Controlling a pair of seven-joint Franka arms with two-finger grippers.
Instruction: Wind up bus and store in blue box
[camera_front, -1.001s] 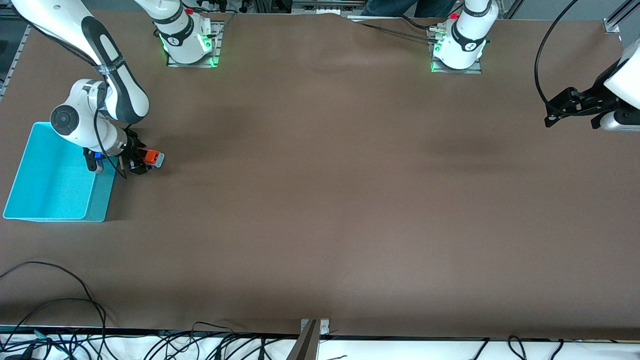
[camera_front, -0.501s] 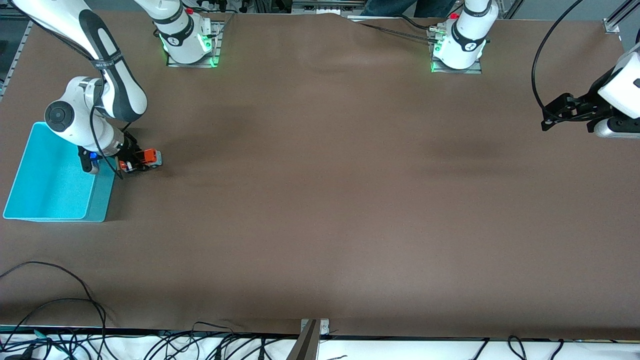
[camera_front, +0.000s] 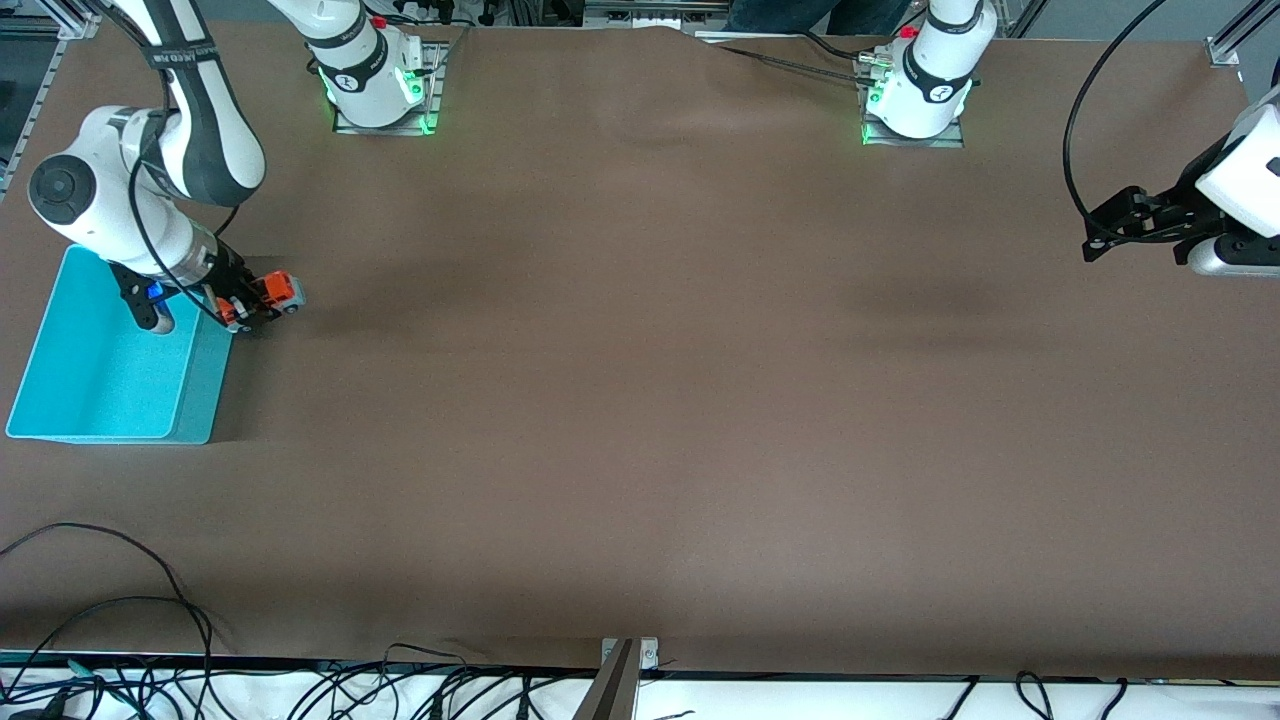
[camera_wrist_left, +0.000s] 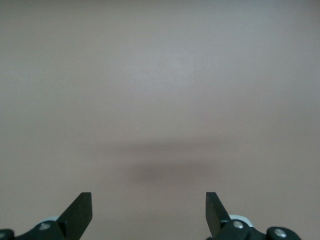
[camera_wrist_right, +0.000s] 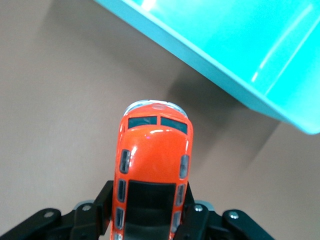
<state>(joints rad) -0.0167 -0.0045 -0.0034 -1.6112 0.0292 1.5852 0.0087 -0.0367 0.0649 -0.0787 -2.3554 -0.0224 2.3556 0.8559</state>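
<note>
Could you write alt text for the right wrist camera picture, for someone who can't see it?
Seen from above, a small orange toy bus with a dark roof panel is gripped at its sides by the right arm's black two-fingered claw. It hangs over brown table, next to the wall of a large turquoise plastic box.

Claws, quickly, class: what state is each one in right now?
Right claw: shut on the bus, beside the blue box.
Left claw: open, holding nothing, waiting over bare table.
</note>
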